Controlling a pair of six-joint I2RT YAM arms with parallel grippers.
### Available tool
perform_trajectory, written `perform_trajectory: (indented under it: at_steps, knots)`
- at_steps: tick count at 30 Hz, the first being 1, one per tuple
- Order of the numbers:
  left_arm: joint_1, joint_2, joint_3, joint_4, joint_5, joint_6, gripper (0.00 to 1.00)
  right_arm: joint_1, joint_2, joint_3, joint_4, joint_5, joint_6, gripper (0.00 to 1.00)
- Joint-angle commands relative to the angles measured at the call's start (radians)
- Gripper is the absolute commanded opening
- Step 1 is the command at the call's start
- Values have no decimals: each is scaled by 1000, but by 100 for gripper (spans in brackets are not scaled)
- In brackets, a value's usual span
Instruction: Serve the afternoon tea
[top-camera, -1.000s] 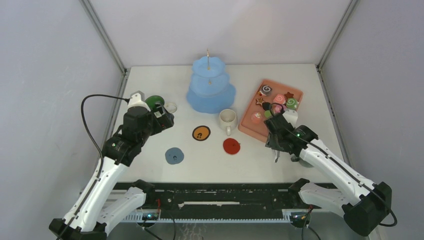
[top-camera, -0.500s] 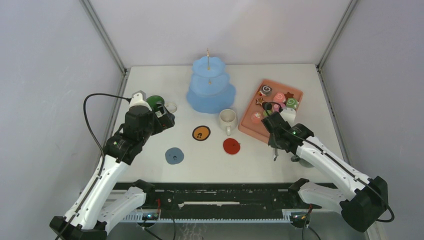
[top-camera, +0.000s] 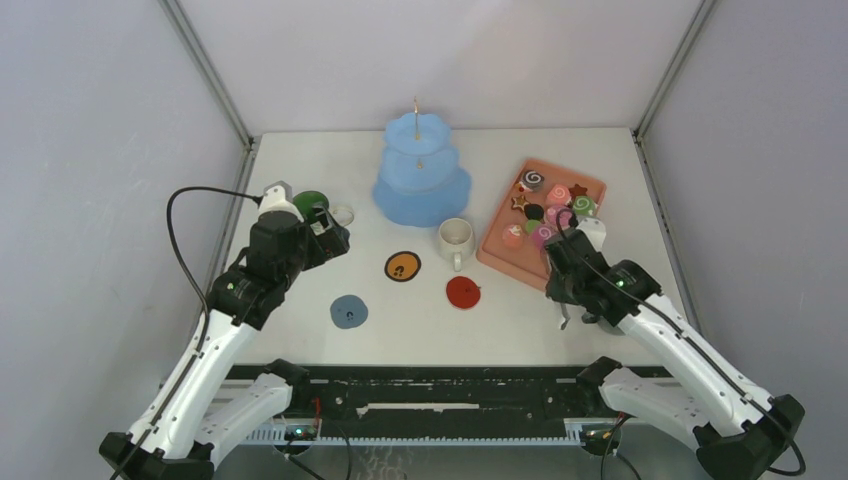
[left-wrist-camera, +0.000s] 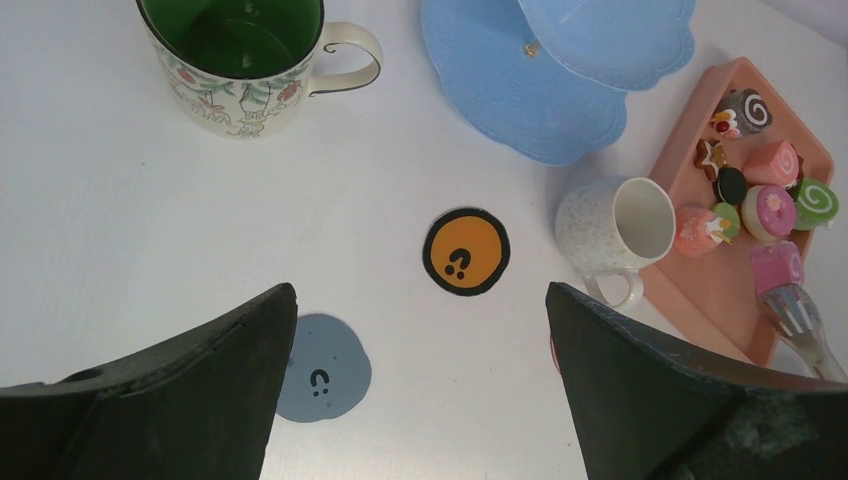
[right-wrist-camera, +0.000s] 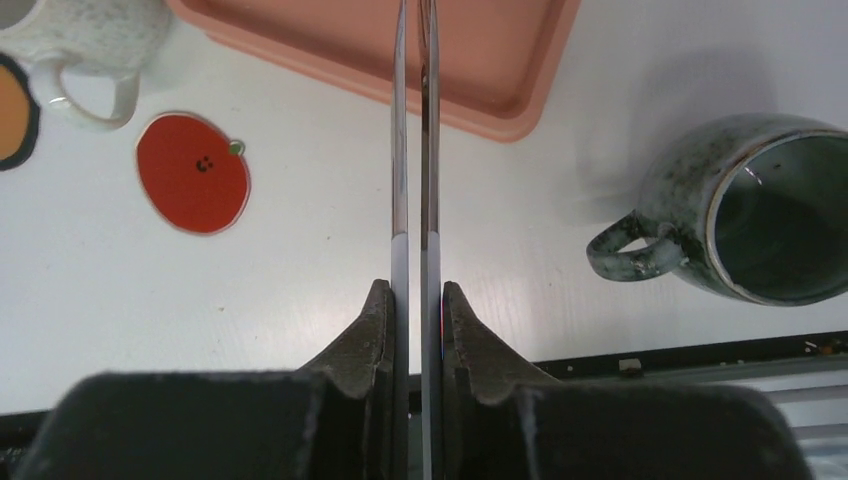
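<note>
My right gripper (top-camera: 572, 284) (right-wrist-camera: 410, 290) is shut on metal tongs (right-wrist-camera: 412, 150). The tongs reach up over the near edge of the salmon tray (top-camera: 500, 255). In the left wrist view a pink pastry (left-wrist-camera: 777, 268) lies at the tongs' tips (left-wrist-camera: 800, 318); I cannot tell if it is gripped. The other pastries (top-camera: 548, 205) lie on the tray. The grey mug (right-wrist-camera: 770, 220) stands right of the tongs, mostly hidden under my arm in the top view. The cream mug (top-camera: 455, 238) stands left of the tray. My left gripper (top-camera: 335, 240) (left-wrist-camera: 420, 330) is open and empty near the green mug (top-camera: 310, 203).
A blue three-tier stand (top-camera: 422, 180) stands at the back centre. Three flat coasters lie on the table: orange (top-camera: 403, 266), red (top-camera: 464, 292) and blue-grey (top-camera: 349, 311). A black rail (top-camera: 440, 385) runs along the near edge.
My right arm has risen a little with the tongs, staying near the tray's near edge. The left arm has barely moved.
</note>
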Motion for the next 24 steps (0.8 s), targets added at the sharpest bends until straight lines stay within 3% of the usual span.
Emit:
perform_trajectory:
  at_steps: [1,5,10,16,24]
  knots:
    - [7,-1,1,36,-25,31,99,11,-47,123,-34,-36,-69,0]
    - [11,6,15,31,-50,47,99,91,-13,258,-10,-19,-132,0]
    - [48,15,33,5,-19,61,99,192,173,475,26,67,-243,0]
    - [58,-16,14,-6,8,46,99,182,350,640,194,72,-377,0]
    - [59,-59,-6,-25,-4,53,99,113,581,852,266,41,-483,0]
